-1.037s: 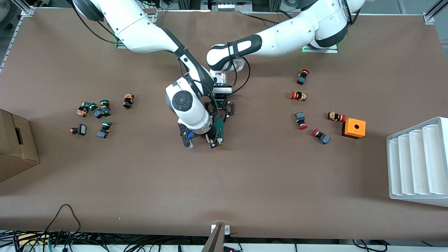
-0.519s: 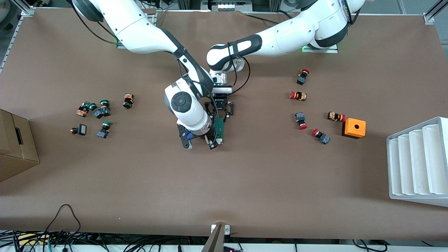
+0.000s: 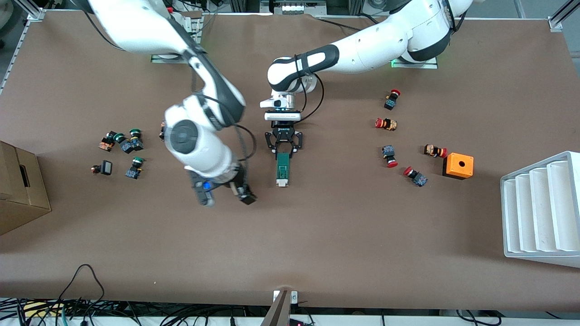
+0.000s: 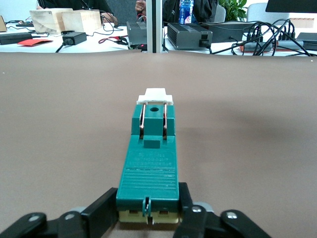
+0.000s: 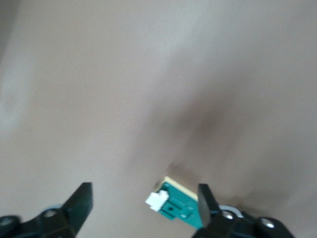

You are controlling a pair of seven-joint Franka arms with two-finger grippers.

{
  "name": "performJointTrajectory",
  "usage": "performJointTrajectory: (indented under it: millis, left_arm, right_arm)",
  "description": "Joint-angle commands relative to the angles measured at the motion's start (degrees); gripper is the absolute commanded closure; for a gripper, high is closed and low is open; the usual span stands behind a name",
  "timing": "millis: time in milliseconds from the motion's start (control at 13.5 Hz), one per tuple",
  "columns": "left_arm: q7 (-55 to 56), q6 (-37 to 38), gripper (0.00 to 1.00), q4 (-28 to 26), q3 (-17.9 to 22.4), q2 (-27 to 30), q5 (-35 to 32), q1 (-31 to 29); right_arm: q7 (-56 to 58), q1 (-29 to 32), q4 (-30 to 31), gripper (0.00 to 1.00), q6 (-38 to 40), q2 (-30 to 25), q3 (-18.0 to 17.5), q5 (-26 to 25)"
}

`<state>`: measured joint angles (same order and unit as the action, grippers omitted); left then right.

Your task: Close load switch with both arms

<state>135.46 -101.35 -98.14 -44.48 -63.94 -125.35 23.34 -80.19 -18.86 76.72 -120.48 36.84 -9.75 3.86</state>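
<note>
The load switch (image 3: 283, 168) lies flat at the middle of the table, a narrow dark-green block whose white sliding piece (image 3: 282, 182) points toward the front camera. In the left wrist view the load switch (image 4: 151, 166) runs away from the camera, ending in the white piece (image 4: 155, 95). My left gripper (image 3: 283, 148) is shut on its other end, with black fingers (image 4: 101, 208) pressed against both sides. My right gripper (image 3: 225, 197) hangs open over bare table beside the switch, toward the right arm's end. Its fingers (image 5: 81, 198) hold nothing, and the load switch (image 5: 181, 208) shows past one of them.
Several red-capped push buttons (image 3: 389, 156) and an orange box with a hole (image 3: 458, 165) lie toward the left arm's end. A white ribbed rack (image 3: 541, 208) stands past them. Green-capped buttons (image 3: 131, 144) and a cardboard box (image 3: 18, 190) are toward the right arm's end.
My right gripper has opened, left the switch's white end and swung away toward the right arm's end. The left gripper and the switch have stayed in place.
</note>
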Motion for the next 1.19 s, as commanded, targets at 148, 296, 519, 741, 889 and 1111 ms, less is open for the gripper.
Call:
performJointTrajectory:
  millis: [148, 296, 519, 741, 889, 1111]
  left_arm:
    - [-3.4, -1.6, 0.0, 1.0, 0.7, 0.8, 0.5, -0.6]
    - [-5.5, -1.0, 0.0, 0.9, 0.0, 2.5, 3.6, -0.6]
    - [-7.2, -0.9, 0.0, 0.7, -2.1, 4.9, 8.1, -0.8]
    - [-8.1, 0.7, 0.0, 0.4, -5.4, 6.0, 11.3, -1.4]
    - [-13.0, 2.3, 0.0, 0.5, -11.0, 6.8, 15.6, -4.2]
    - [-20.0, 2.5, 0.0, 0.9, -18.1, 9.7, 22.7, -9.5]
  right_arm:
    - [26.8, 9.5, 10.3, 0.01, 11.3, -13.6, -1.3, 3.3]
    - [37.6, 13.7, 11.2, 0.01, 17.8, -17.6, -1.1, 3.2]
    - [54.5, 17.5, 14.8, 0.01, 22.7, -24.4, 1.6, 3.1]
    - [70.6, 17.6, 20.0, 0.01, 23.1, -31.5, 7.2, 2.8]
    - [78.3, 17.9, 22.2, 0.01, 23.5, -34.5, 10.1, 2.2]
    - [79.1, 17.6, 20.0, 0.01, 23.5, -33.4, 10.5, 0.6]
